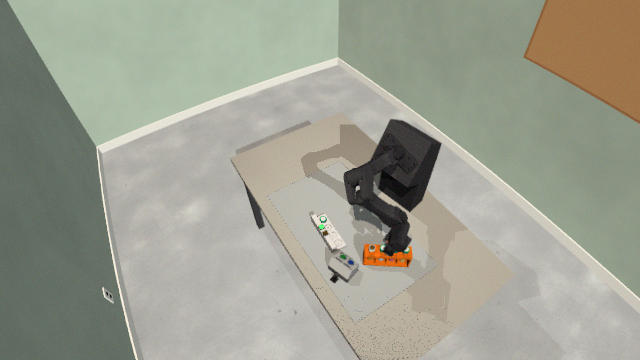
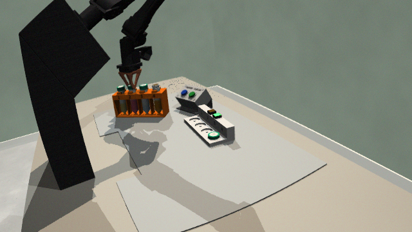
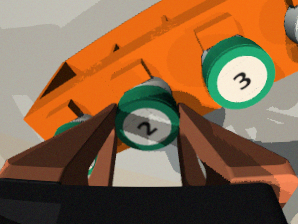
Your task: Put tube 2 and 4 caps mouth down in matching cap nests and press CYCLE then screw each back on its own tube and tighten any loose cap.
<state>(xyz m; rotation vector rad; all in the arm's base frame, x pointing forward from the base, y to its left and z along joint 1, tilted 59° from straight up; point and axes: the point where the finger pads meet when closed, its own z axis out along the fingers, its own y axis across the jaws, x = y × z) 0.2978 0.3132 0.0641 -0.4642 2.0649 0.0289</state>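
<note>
The orange decapping station [image 1: 371, 260] [image 2: 164, 102] [image 3: 166, 43] holds four tubes. My gripper [image 1: 391, 248] [image 2: 130, 84] [image 3: 147, 112] comes down from above and is shut on cap 2 [image 3: 147, 123], a green cap with a grey dot, which sits on tube 2. Cap 1 [image 2: 121, 87] and cap 3 [image 2: 143, 86] [image 3: 238, 72] sit on their tubes on either side. Tube 4 [image 2: 156, 87] stands without a cap, its grey thread bare. One green cap [image 1: 323, 219] [image 2: 213, 135] lies in the end nest of the cap tray [image 2: 197, 131]. The green lamp [image 2: 217, 115] is lit; the amber lamp [image 2: 211, 111] is dark.
The key desk [image 1: 343, 266] [image 2: 193, 100] with the blue CYCLE key [image 2: 184, 92] and the green READY key [image 2: 192, 94] stands between the station and the tray. The arm's black base block [image 1: 407, 165] [image 2: 58, 96] stands behind the station.
</note>
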